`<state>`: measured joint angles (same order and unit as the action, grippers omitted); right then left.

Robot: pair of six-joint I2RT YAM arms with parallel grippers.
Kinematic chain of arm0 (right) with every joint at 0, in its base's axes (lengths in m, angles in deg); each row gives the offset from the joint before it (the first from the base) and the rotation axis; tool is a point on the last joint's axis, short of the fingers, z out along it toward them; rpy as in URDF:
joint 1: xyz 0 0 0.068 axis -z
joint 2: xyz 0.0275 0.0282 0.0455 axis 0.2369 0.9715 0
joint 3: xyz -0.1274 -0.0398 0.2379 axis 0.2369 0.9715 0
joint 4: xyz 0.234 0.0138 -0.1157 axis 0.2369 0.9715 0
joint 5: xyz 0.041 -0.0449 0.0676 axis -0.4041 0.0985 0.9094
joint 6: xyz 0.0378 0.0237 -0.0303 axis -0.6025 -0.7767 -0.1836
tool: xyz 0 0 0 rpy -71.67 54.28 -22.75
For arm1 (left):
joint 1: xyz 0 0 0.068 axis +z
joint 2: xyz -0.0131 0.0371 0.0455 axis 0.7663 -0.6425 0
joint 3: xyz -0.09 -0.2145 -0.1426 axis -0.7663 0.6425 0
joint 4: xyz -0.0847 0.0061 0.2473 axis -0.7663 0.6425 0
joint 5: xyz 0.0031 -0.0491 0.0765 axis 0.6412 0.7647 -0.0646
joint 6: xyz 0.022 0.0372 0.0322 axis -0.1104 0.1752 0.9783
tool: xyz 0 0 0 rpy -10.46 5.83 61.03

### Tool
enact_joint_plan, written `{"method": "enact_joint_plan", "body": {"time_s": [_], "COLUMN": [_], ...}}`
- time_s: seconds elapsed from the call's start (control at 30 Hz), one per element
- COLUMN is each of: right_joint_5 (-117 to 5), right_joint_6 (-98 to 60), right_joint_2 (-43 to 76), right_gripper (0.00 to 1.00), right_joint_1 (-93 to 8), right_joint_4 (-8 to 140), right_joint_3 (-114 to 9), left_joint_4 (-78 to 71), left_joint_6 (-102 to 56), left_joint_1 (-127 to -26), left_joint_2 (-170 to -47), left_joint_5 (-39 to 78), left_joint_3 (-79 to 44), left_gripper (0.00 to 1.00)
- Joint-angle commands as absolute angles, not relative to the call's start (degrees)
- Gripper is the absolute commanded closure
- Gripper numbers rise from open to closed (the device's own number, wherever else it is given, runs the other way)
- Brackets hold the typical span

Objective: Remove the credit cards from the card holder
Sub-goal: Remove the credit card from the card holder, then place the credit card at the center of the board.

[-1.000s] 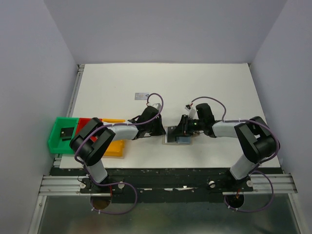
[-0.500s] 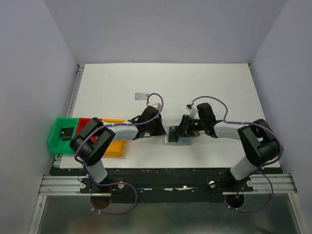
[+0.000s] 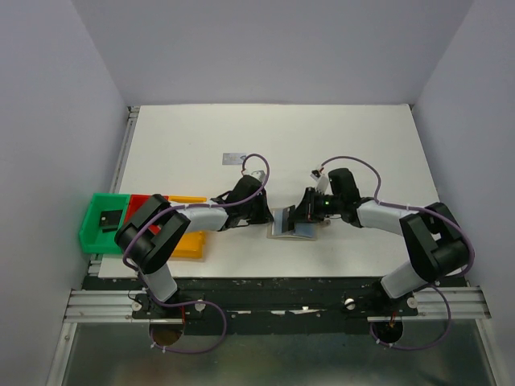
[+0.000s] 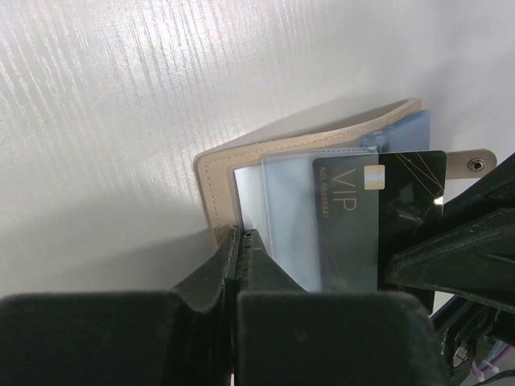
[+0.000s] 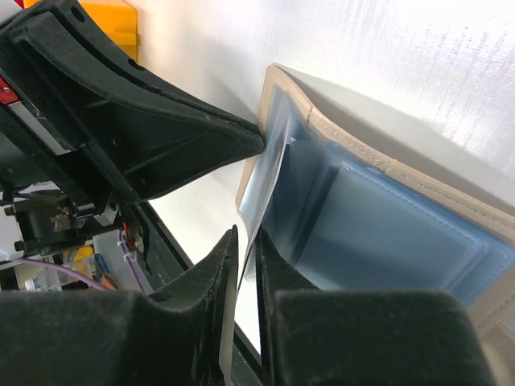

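Note:
The card holder [image 3: 288, 224] lies open between my two grippers, tan outside and blue-grey inside. In the left wrist view the holder [image 4: 241, 157] shows a black VIP card [image 4: 378, 217] sticking partly out of a clear sleeve. My left gripper [image 4: 240, 238] is shut on the holder's left edge; it also shows in the top view [image 3: 262, 215]. My right gripper [image 5: 246, 251] is closing on the thin edge of the black card; it also shows in the top view [image 3: 308, 211]. The blue inside panels [image 5: 394, 233] are seen in the right wrist view. A silver-grey card [image 3: 235, 158] lies on the table farther back.
A green bin [image 3: 90, 227] with a small black chunky object [image 3: 107, 219], a red bin [image 3: 142, 202] and a yellow bin [image 3: 191, 244] stand at the table's left edge. The white table [image 3: 362, 145] has walls on three sides.
My right gripper has drawn slightly to the right, and the card has slid a little out of the holder. The left gripper has stayed in place on the holder.

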<state>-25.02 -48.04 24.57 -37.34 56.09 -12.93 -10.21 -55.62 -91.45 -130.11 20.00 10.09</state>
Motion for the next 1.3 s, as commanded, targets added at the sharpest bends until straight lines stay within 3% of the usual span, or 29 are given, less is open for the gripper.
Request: {"method": "enact_joint_plan", "body": {"time_s": [0.0,0.3,0.77,0.83,1.03,1.27], "right_joint_5": [-27.0,-29.2,-36.3,-37.5,-42.1,-39.4], "right_joint_6": [-47.6,-47.1,-42.9,-41.5,-37.2,-31.3], "right_joint_2": [22.6,21.6,13.3,10.6,0.9,-6.8], "right_gripper": [0.81,1.0,1.0,1.0,1.0,1.0], "right_joint_1": [-36.7,-36.0,-35.1,-35.1,-35.1,-35.3], "right_joint_4": [57.1,60.3,75.9,79.2,87.8,96.8], "right_joint_3": [-12.5,-12.1,-13.2,-14.1,-16.8,-22.7], "left_joint_4": [-6.1,-6.1,-4.1,-3.1,0.2,7.3], "left_joint_6": [-55.2,-54.9,-53.1,-52.8,-51.0,-47.7], "left_joint_1": [-91.9,-92.0,-92.7,-93.1,-94.0,-93.8], "left_joint_2": [-130.9,-130.1,-126.7,-125.4,-121.4,-114.1], "left_joint_5": [17.8,17.4,17.0,16.9,16.3,13.0], "left_joint_3": [12.4,13.2,12.0,11.0,6.2,-0.3], "left_gripper": [1.0,1.0,1.0,0.91,0.48,0.19]}}
